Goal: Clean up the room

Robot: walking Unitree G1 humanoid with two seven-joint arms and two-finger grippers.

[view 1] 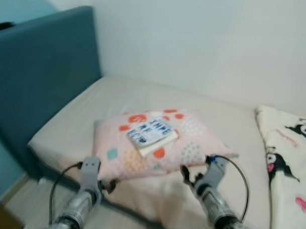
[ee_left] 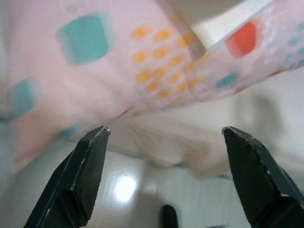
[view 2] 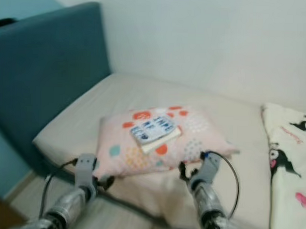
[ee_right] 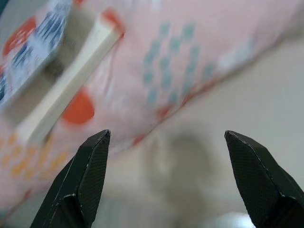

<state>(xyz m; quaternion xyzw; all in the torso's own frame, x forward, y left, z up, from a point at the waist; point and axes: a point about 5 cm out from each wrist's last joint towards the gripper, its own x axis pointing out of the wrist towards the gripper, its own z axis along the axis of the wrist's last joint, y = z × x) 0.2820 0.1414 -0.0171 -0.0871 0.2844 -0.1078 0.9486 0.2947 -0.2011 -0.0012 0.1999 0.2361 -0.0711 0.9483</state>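
The left gripper (view 1: 106, 185) hangs at the near left corner of the pink patterned pillow (view 1: 116, 148), fingers (ee_left: 80, 175) spread wide. The pillow lies on the beige mattress (view 1: 67, 121) and looks soft and light, likely to sag, so its corners seem the best hold. A book (view 1: 152, 134) rests on top, stiff and loose, likely to slide if the pillow tips. The right gripper (view 1: 187, 177), also spread, hovers at the pillow's near right edge. A teal headboard (view 1: 44, 65) stands left, a cartoon-print blanket (view 1: 289, 164) right
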